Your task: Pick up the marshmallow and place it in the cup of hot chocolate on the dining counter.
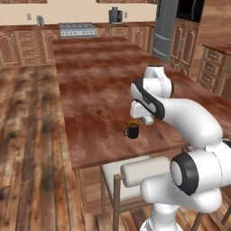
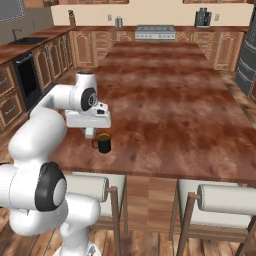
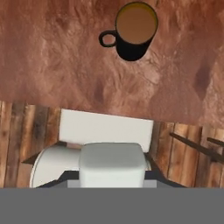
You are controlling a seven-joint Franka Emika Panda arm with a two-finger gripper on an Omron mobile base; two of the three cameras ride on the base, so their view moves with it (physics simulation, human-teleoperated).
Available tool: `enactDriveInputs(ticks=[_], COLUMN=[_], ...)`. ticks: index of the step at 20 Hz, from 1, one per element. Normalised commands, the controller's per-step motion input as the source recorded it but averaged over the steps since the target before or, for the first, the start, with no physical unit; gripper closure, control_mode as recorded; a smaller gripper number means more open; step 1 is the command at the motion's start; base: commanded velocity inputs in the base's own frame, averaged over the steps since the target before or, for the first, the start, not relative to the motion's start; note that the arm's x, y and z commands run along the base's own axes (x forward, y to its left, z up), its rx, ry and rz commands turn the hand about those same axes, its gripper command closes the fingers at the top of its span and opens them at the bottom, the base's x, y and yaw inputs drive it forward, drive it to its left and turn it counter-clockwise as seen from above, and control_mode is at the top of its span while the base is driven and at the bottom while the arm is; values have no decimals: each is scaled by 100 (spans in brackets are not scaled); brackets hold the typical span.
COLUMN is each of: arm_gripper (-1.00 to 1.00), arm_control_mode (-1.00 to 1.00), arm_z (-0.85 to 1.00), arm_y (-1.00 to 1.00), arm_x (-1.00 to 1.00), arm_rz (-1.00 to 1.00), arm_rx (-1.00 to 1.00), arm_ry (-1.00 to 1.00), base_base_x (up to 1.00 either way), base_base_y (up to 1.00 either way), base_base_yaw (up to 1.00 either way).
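Note:
The marshmallow [image 3: 112,162] is a white stubby lump held between my dark fingertips, with the gripper [image 3: 112,176] shut on it. In the left base view the gripper [image 1: 148,119] hangs a little above the dining counter [image 1: 99,90], close beside the cup of hot chocolate [image 1: 132,130], and the marshmallow [image 1: 148,120] shows white at its tip. The black cup [image 2: 103,143] stands upright near the counter's front edge, close to the gripper [image 2: 90,132]. From the hand camera the cup [image 3: 134,31] lies ahead, handle to the left, with brown liquid visible.
Cushioned stools [image 2: 97,187] [image 2: 225,197] stand along the front edge of the dining counter [image 2: 170,110]; one stool [image 3: 105,127] lies below the hand. Cabinets, a stove [image 1: 77,30] and a fridge [image 1: 164,27] line the far wall.

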Motion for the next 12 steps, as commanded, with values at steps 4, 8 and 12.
enactDriveInputs(ticks=[4,8,12], arm_gripper=[100,100,100], arm_control_mode=[-100,-100,-100], arm_z=[-35,-28,-23], arm_y=[0,0,0], arm_x=[39,39,48], arm_rz=[-3,-1,-1], arm_rx=[0,0,0], arm_ry=[0,0,0], base_base_x=[0,0,0], base_base_y=[0,0,0], base_base_yaw=[0,0,0])
